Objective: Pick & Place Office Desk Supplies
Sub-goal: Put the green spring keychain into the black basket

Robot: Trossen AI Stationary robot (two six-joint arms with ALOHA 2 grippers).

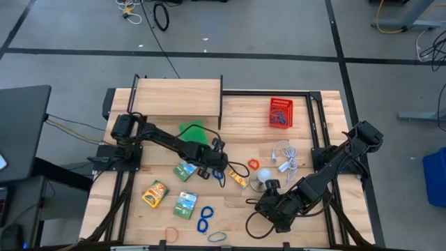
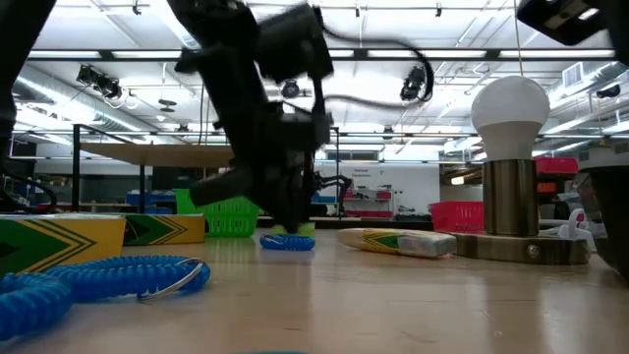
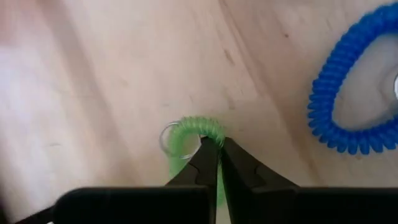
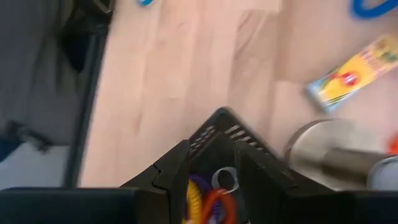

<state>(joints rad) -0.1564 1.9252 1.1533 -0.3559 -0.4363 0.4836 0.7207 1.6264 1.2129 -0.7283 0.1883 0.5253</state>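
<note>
From above, the left gripper (image 1: pixel 217 169) sits mid-table beside a green packet (image 1: pixel 185 170). Its wrist view shows the fingers (image 3: pixel 208 163) pinched together on a green coiled loop (image 3: pixel 194 132) (a metal ring attached). The right gripper (image 4: pixel 211 163) clamps a black basket (image 4: pixel 219 134).

1. My high view looks straight down on the whole counter (image 1: pixel 230 118).
2. My low view looks level across it, roomward.
3. Both wrist views sit close; left shares the blue loop (image 3: pixel 348 93) with low.
</note>
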